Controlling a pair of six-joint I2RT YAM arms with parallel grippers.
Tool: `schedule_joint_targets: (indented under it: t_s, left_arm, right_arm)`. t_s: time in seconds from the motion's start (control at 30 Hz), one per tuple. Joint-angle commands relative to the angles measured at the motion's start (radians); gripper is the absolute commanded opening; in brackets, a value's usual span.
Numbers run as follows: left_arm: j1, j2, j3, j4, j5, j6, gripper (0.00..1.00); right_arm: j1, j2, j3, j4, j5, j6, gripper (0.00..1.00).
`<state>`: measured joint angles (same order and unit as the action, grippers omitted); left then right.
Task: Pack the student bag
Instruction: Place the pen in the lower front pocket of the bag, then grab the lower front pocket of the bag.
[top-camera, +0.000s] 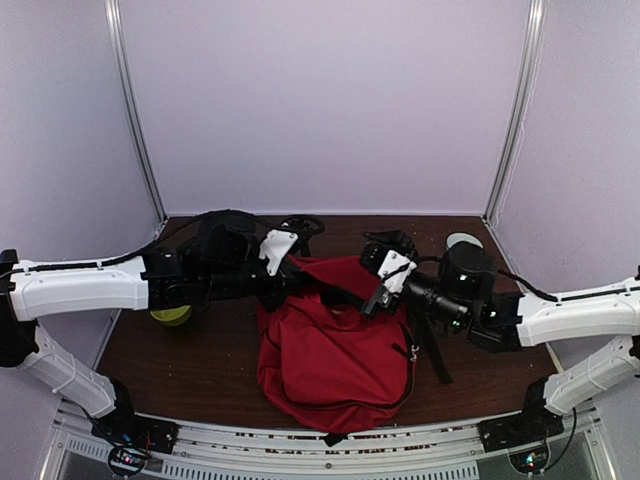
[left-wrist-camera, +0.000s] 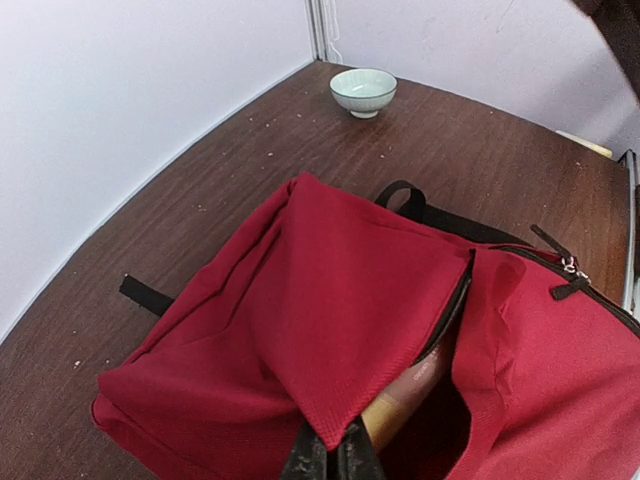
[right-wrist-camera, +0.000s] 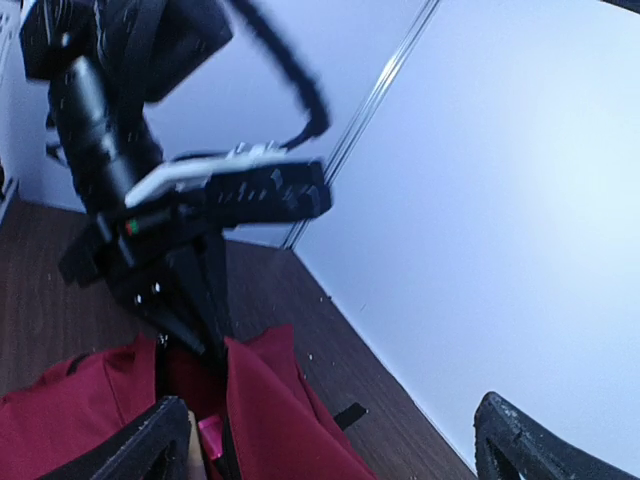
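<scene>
Student bag (top-camera: 330, 355) lay mid-table (top-camera: 200, 360), mouth open toward far side. L gripper (left-wrist-camera: 333, 455) was pinched tight on its red flap, held raised. R gripper (right-wrist-camera: 345, 450) hung over bag's mouth, fingers spread wide, holding nothing. Bowl (left-wrist-camera: 363, 90) stood near far corner.

the left arm (top-camera: 85, 282) and the right arm (top-camera: 580, 312) wear long white shells on their outer links, with black joints, black motor housings and black wrists; a black cable (top-camera: 130, 257) runs along the left one, and a white plate (top-camera: 277, 247) sits at each wrist

the left end effector (left-wrist-camera: 335, 455) has slim black fingers, the right end effector (right-wrist-camera: 340, 440) black rough-textured fingers (right-wrist-camera: 150, 445)

small boards (top-camera: 128, 460) with tiny lights sit by the black bases (top-camera: 135, 430)
</scene>
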<state>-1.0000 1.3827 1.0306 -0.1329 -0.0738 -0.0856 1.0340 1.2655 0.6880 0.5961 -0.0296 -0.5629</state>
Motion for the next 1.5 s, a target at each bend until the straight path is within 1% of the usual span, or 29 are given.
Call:
schedule_joint_targets:
  t_s: [0.0,0.03,0.07,0.13,0.17,0.2,0.23,0.3,0.33,0.4,0.47,0.5,0.53,0.57,0.6,0.63,0.67,0.7,0.73,0.77,0.8,0.87,0.9,1.03,1.2,1.3,1.37,1.43,1.47]
  left_arm:
    - [0.0,-0.004,0.057,0.096,0.09,0.003,0.0]
    - [0.0,-0.004,0.059,0.097,0.126,0.009,0.0]
    - [0.0,-0.004,0.06,0.098,0.162,0.013,0.08]
    - [0.0,-0.011,0.061,0.109,0.218,0.018,0.4]
    - [0.0,-0.018,0.064,0.109,0.235,0.019,0.51]
    - [0.001,-0.029,0.068,0.103,0.236,0.018,0.59]
    - [0.001,-0.04,0.078,0.082,0.221,0.013,0.63]
    - [0.005,-0.07,0.092,0.003,0.161,-0.006,0.69]
    - [0.009,-0.088,0.09,-0.038,0.128,-0.026,0.72]
    - [0.032,-0.131,0.065,-0.111,0.08,-0.091,0.73]
    - [0.08,-0.197,-0.011,-0.145,0.077,-0.202,0.69]
    - [0.104,-0.227,-0.059,-0.141,0.082,-0.253,0.62]
    - [0.127,-0.262,-0.121,-0.127,0.087,-0.295,0.53]
    - [0.144,-0.295,-0.184,-0.103,0.095,-0.328,0.39]
    - [0.153,-0.325,-0.236,-0.079,0.097,-0.346,0.34]
    - [0.155,-0.354,-0.288,-0.052,0.092,-0.356,0.34]
    - [0.156,-0.376,-0.33,-0.023,0.085,-0.369,0.36]
    - [0.158,-0.395,-0.373,0.008,0.073,-0.384,0.43]
    - [0.162,-0.403,-0.413,0.042,0.061,-0.4,0.54]
    - [0.169,-0.405,-0.446,0.074,0.057,-0.415,0.68]
    - [0.181,-0.399,-0.477,0.111,0.062,-0.431,0.78]
    - [0.211,-0.364,-0.521,0.188,0.101,-0.451,0.93]
    - [0.225,-0.337,-0.538,0.235,0.127,-0.458,0.96]
    - [0.255,-0.203,-0.535,0.384,0.233,-0.454,0.98]
    - [0.258,-0.044,-0.48,0.438,0.303,-0.415,0.98]
    - [0.258,0.002,-0.498,0.53,0.346,-0.435,0.98]
    - [0.258,0.018,-0.511,0.595,0.366,-0.457,0.92]
    - [0.256,0.04,-0.509,0.648,0.396,-0.471,0.81]
    - [0.256,0.054,-0.507,0.676,0.416,-0.48,0.73]
  right_arm:
    - [0.003,-0.156,-0.045,-0.042,-0.007,0.234,1.0]
    - [0.0,-0.184,-0.037,-0.071,0.04,0.278,1.0]
    - [0.0,-0.207,-0.02,-0.106,0.101,0.327,1.0]
    - [-0.003,-0.241,0.016,-0.204,0.195,0.413,1.0]
    - [-0.007,-0.254,0.032,-0.246,0.201,0.435,1.0]
    - [-0.007,-0.263,0.044,-0.281,0.18,0.439,1.0]
    - [-0.008,-0.27,0.054,-0.325,0.142,0.433,1.0]
    - [-0.007,-0.276,0.074,-0.372,0.071,0.456,0.98]
    - [-0.005,-0.276,0.085,-0.393,0.058,0.498,0.96]
    - [-0.008,-0.272,0.106,-0.441,0.044,0.571,0.92]
    - [-0.007,-0.252,0.118,-0.484,0.053,0.65,0.85]
    - [-0.007,-0.237,0.129,-0.514,0.059,0.69,0.82]
    - [-0.006,-0.216,0.145,-0.557,0.065,0.72,0.8]
    - [-0.007,-0.194,0.163,-0.602,0.073,0.745,0.79]
    - [-0.007,-0.17,0.183,-0.647,0.084,0.769,0.79]
    - [-0.006,-0.146,0.2,-0.692,0.103,0.79,0.78]
    - [-0.007,-0.123,0.219,-0.727,0.119,0.809,0.77]
    - [-0.007,-0.1,0.228,-0.755,0.133,0.822,0.77]
    - [-0.007,-0.081,0.232,-0.774,0.141,0.83,0.77]
    - [-0.007,-0.062,0.234,-0.783,0.141,0.842,0.78]
    - [-0.006,-0.043,0.235,-0.786,0.134,0.85,0.79]
    - [-0.006,-0.003,0.244,-0.799,0.115,0.865,0.8]
    - [-0.007,0.017,0.252,-0.815,0.112,0.87,0.8]
    - [-0.008,0.093,0.266,-0.836,0.134,0.874,0.8]
    - [-0.022,0.214,0.291,-0.836,0.169,0.871,0.79]
    - [-0.028,0.285,0.335,-0.891,0.221,0.878,0.77]
    - [-0.03,0.313,0.336,-0.926,0.263,0.88,0.75]
    - [-0.035,0.316,0.316,-0.936,0.306,0.882,0.74]
    - [-0.039,0.31,0.299,-0.937,0.326,0.883,0.74]
